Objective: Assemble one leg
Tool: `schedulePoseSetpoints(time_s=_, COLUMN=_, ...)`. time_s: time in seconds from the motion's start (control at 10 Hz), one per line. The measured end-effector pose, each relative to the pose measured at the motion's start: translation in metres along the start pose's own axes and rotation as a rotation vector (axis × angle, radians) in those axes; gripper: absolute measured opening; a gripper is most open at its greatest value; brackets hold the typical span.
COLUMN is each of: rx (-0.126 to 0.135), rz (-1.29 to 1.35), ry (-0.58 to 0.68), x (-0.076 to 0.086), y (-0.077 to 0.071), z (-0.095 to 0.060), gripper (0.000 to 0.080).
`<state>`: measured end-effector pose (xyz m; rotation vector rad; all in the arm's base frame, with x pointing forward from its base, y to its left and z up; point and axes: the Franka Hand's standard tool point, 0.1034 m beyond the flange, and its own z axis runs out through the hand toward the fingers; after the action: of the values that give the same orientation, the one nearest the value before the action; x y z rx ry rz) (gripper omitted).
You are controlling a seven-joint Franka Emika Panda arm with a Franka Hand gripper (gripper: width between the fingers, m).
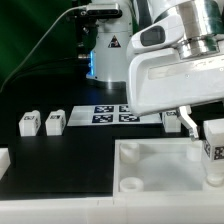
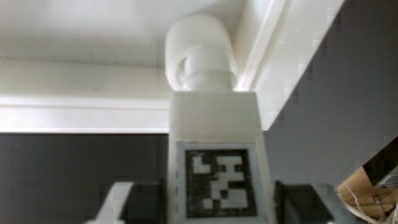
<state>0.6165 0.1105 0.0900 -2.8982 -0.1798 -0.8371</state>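
Observation:
My gripper (image 1: 205,135) is shut on a white leg (image 1: 213,150) with a black-and-white tag and holds it upright over the right side of the large white tray-like part (image 1: 150,160). In the wrist view the leg (image 2: 217,130) sits between the two fingers (image 2: 151,200), tag facing the camera. Its rounded peg end (image 2: 199,50) points at the round socket in the tray's corner. Two more legs (image 1: 30,122) (image 1: 55,121) stand on the black table at the exterior view's left.
The marker board (image 1: 112,114) lies behind the tray at mid table. A small white piece (image 1: 172,119) sits by its right end. Another white part (image 1: 3,158) shows at the left edge. A stand with a tag (image 1: 108,45) is at the back.

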Motion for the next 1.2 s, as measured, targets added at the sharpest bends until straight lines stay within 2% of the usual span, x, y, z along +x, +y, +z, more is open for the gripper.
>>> schedulePoseSetpoints(time_s=0.2, rx=-0.001, rz=0.001, ry=-0.006, x=-0.006, y=0.001, z=0.005, gripper=0.0291)
schedulePoseSetpoints(time_s=0.4, rx=-0.001, rz=-0.004, ry=0.024, x=-0.011, y=-0.004, z=0.007, gripper=0.0291)
schedulePoseSetpoints(time_s=0.8, rx=-0.030, rz=0.050, ry=0.051, x=-0.016, y=-0.006, z=0.006, gripper=0.0291)
schedulePoseSetpoints(time_s=1.0, rx=-0.026, rz=0.052, ry=0.024, x=-0.017, y=-0.006, z=0.007, gripper=0.0291)
schedulePoseSetpoints(time_s=1.2, rx=-0.024, rz=0.052, ry=0.014, x=-0.019, y=-0.006, z=0.008, gripper=0.0539)
